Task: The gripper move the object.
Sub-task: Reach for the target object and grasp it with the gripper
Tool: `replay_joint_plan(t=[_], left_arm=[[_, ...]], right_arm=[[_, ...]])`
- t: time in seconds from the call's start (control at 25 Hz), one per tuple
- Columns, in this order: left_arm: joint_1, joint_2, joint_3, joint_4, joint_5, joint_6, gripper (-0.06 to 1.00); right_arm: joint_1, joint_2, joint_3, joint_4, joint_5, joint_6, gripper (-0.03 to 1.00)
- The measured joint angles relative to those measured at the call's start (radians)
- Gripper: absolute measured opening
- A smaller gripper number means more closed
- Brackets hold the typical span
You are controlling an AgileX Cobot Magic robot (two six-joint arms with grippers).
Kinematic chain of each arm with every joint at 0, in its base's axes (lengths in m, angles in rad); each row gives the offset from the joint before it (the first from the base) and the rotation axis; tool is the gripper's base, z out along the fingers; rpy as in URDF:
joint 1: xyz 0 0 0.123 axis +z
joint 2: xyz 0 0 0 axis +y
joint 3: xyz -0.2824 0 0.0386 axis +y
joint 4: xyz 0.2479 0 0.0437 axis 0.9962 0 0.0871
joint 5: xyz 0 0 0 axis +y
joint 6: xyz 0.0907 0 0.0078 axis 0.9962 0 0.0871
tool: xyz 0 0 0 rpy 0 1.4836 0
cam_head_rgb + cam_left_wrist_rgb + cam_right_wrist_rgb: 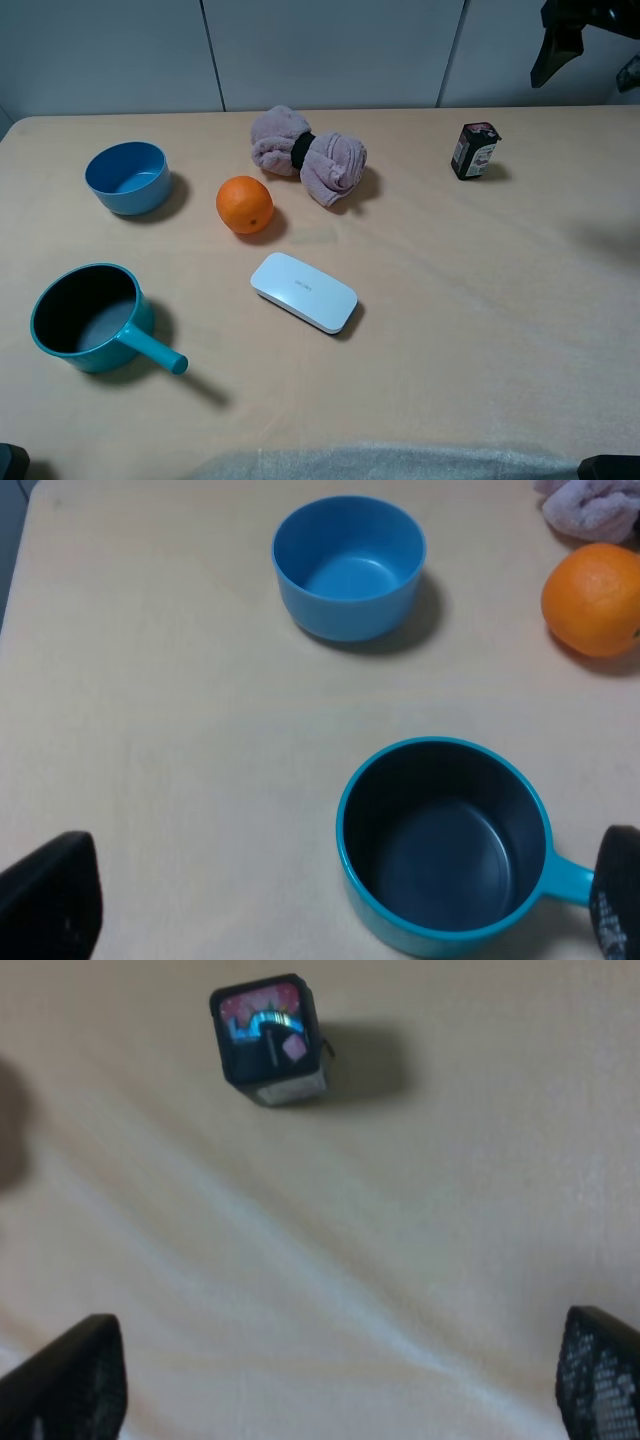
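Two black fingertips point(70, 1385) of my right gripper point(330, 1385) stand wide apart, with only bare table point(420, 1260) between them, so this claw holds nothing. The object point(268, 1040), one small dark box with a red-pink top, stands on the table beyond these fingertips, and I do not touch it.

I take the one orange point(244, 204) as my mark. The object is well apart from it to the right and a little further back, with nothing beside it. One pink towel bundle point(308, 153), tied with a black band, lies just behind the orange to the right. One blue bowl point(127, 177) stands to the left of the orange. One white rounded case point(303, 292) lies near it, in front and to the right. One teal pot point(88, 320) with a handle sits well apart, in front and to the left.

My left gripper point(330, 910) is also spread wide and is empty, and the pot lies on the table beyond it.
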Motion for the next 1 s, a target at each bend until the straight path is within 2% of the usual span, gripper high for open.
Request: replay_joint_plan(t=[0.4,0.6,1.0], left_arm=[[0.000,0.000,0.000,0.000,0.000,0.000,0.99],[0.000,0.000,0.000,0.000,0.000,0.000,0.99],[0.000,0.000,0.000,0.000,0.000,0.000,0.99]], right_arm=[[0.000,0.131,-0.046,0.067,-0.007,0.000,0.67],[0.000,0.192,-0.049,0.071,-0.063,-0.027,0.67],[0.005,0.333,-0.178,0.069,-0.058,-0.046,0.67]])
